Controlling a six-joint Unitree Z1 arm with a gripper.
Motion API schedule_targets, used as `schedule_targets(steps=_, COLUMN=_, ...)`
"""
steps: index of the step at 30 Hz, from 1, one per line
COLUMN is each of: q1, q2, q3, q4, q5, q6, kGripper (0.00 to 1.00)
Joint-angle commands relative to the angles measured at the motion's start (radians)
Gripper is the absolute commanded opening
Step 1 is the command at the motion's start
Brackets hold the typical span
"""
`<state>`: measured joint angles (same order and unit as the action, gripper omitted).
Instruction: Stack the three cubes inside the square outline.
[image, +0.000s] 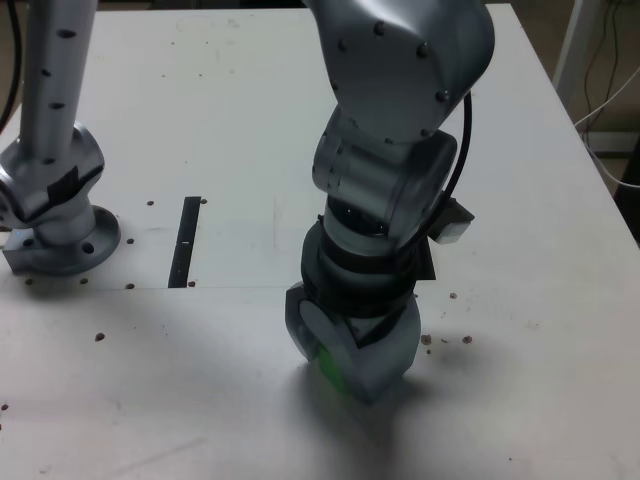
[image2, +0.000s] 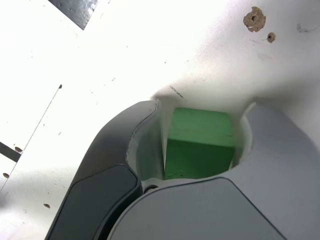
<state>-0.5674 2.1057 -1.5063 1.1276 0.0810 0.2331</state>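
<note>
In the exterior view, at the far left, the arm base (image: 62, 240) stands on the table (image: 120, 375); an upright arm section (image: 50, 90) rises above it and leaves the frame at the top. To the right of the base, a thin black straight strip (image: 185, 243) lies flat on the table.

Right of the strip, near the middle, the forearm (image: 410, 70) leads down to the hand (image2: 202, 135), which is directed at the table. The green cube (image2: 200, 144) is located between the two fingers (image2: 147, 145). One finger lies along one side of the cube; the other curves around the opposite side. Whether both press on the cube, and so whether the hand is clenched on it, cannot be determined. In the exterior view, a small green portion of the cube shows at the hand's lower edge, the remainder being covered by the fingers.

Immediately right of the wrist, a black corner (image: 427, 266) on the table projects from behind the arm. Further right and slightly nearer the camera, small holes (image: 467, 340) mark the table surface. Beyond the table's right edge, a thin pale cable (image: 606, 172) hangs.
</note>
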Motion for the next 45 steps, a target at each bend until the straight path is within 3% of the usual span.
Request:
schedule_targets(steps=1, q1=-0.002, q2=0.004, q3=-0.001, q4=0.002, q5=-0.002, q6=-0.001, kGripper=0.24)
schedule_targets(steps=13, q1=-0.002, q2=-0.013, q3=-0.001, q4=0.038, q5=-0.005, q6=-0.016, kGripper=0.24)
schedule_targets(steps=26, q1=0.055, q2=-0.061, q3=-0.197, q4=0.342, q5=0.038, q6=-0.112, kGripper=0.24)
schedule_targets(steps=34, q1=0.149, q2=-0.09, q3=-0.321, q4=0.43, q5=0.047, q6=-0.125, kGripper=0.24)
schedule_targets(steps=45, q1=0.347, q2=-0.121, q3=-0.369, q4=0.439, q5=0.03, q6=-0.149, kGripper=0.24)
